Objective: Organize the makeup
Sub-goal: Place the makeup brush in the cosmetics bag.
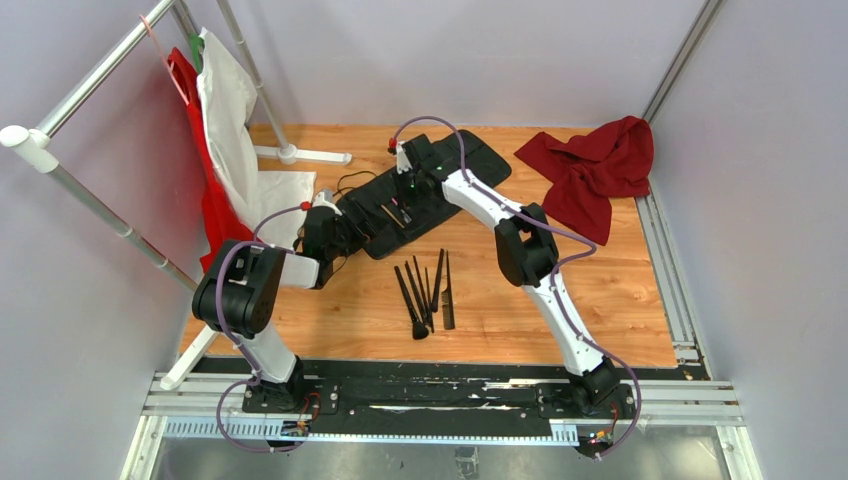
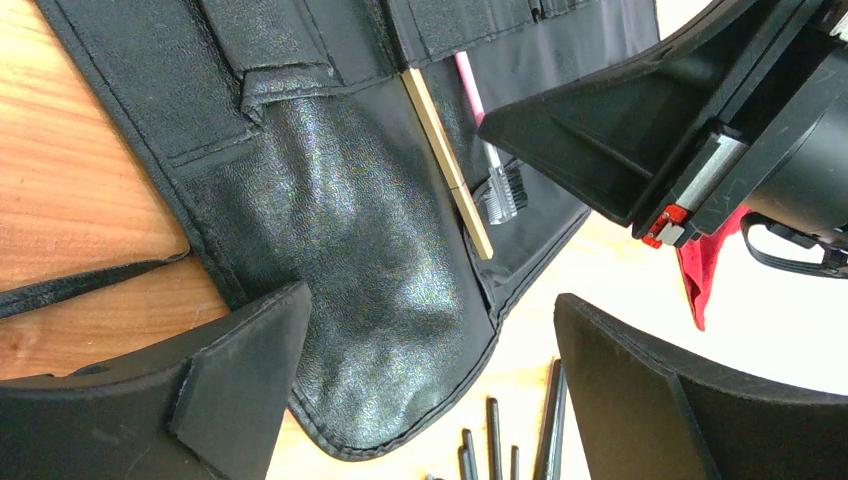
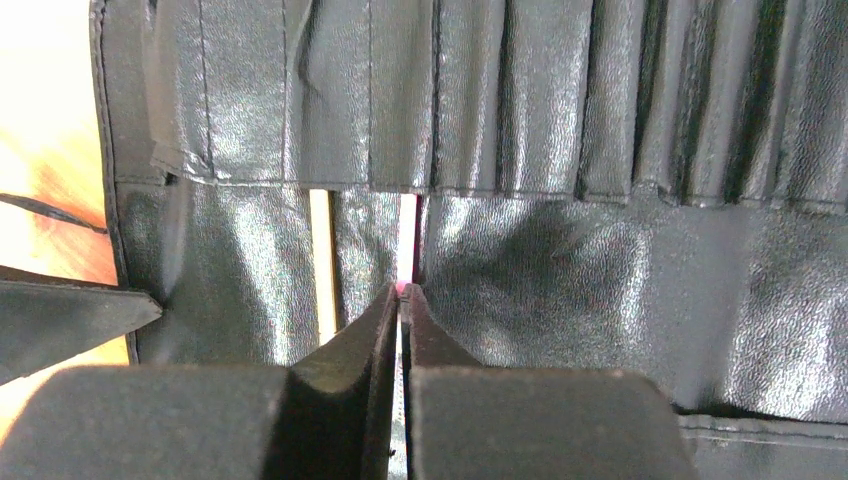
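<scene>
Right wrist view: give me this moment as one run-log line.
right claw: shut, empty, by pink brush at slot | left claw: open over roll-up case | tan brush: slotted | black brushes: loose

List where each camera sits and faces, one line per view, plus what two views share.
Top external: high behind the robot, looking down on the table; left arm and right arm show.
Left wrist: over the case end, looking down; open left gripper frames it.
Right wrist: close over the case's pockets; right gripper shut, empty, by the pink brush.
Shared: both wrist views show the tan brush beside the pink one.
</scene>
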Controlling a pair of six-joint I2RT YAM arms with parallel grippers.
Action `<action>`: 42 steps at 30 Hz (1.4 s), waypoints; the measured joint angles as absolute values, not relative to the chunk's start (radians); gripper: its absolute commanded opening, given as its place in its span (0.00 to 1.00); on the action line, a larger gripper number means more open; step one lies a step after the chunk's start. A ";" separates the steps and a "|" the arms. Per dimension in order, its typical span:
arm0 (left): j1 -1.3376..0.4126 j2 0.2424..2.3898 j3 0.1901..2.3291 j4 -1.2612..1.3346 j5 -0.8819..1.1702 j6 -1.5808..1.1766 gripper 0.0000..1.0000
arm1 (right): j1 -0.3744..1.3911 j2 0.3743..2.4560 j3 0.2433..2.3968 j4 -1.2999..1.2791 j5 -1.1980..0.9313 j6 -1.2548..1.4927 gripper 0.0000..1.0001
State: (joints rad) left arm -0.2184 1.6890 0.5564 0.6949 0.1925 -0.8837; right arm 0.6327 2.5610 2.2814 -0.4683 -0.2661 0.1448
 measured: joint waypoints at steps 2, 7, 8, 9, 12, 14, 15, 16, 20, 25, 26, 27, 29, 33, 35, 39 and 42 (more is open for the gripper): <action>-0.218 1.689 0.556 0.694 0.192 -0.884 0.98 | 0.633 2.561 2.281 -0.455 -0.266 0.139 0.04; -0.218 1.689 0.556 0.695 0.192 -0.884 0.98 | 0.633 2.572 2.281 -0.426 -0.266 0.134 0.12; -0.218 1.689 0.556 0.695 0.192 -0.884 0.98 | 0.633 2.577 2.281 -0.423 -0.266 0.133 0.17; -0.218 1.689 0.556 0.695 0.192 -0.883 0.98 | 0.633 2.580 2.281 -0.421 -0.266 0.133 0.21; -0.218 1.689 0.556 0.695 0.192 -0.883 0.98 | 0.633 2.583 2.281 -0.415 -0.270 0.131 0.31; -0.218 1.689 0.556 0.695 0.192 -0.884 0.98 | 0.633 2.583 2.280 -0.410 -0.271 0.130 0.36; -0.218 1.689 0.556 0.695 0.192 -0.883 0.98 | 0.633 2.583 2.279 -0.408 -0.270 0.131 0.40; -0.218 1.689 0.556 0.695 0.192 -0.883 0.98 | 0.633 2.582 2.276 -0.404 -0.273 0.130 0.43; -0.218 1.689 0.556 0.695 0.192 -0.883 0.98 | 0.634 2.564 2.239 -0.374 -0.277 0.127 0.48; -0.218 1.689 0.556 0.695 0.192 -0.883 0.98 | 0.633 2.535 2.197 -0.363 -0.241 0.110 0.52; -0.218 1.689 0.556 0.695 0.192 -0.884 0.98 | 0.633 2.525 2.182 -0.363 -0.228 0.105 0.52; -0.218 1.689 0.556 0.695 0.192 -0.883 0.98 | 0.633 2.516 2.170 -0.364 -0.213 0.102 0.52; -0.218 1.689 0.556 0.695 0.192 -0.883 0.98 | 0.632 2.495 2.142 -0.364 -0.183 0.093 0.53; -0.218 1.689 0.556 0.694 0.192 -0.883 0.98 | 0.628 2.446 2.080 -0.362 -0.132 0.080 0.54; -0.218 1.688 0.556 0.694 0.192 -0.883 0.98 | 0.623 2.414 2.046 -0.355 -0.114 0.076 0.55; -0.218 1.688 0.556 0.694 0.192 -0.882 0.98 | 0.612 2.347 1.984 -0.334 -0.083 0.062 0.61; -0.218 1.688 0.556 0.694 0.192 -0.879 0.98 | 0.602 2.287 1.934 -0.313 -0.060 0.057 0.66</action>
State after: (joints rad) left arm -0.2184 1.6878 0.5564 0.6937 0.1925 -0.8791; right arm 0.6022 2.2871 1.9339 -0.3134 -0.0605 0.0570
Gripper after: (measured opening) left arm 0.979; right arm 0.626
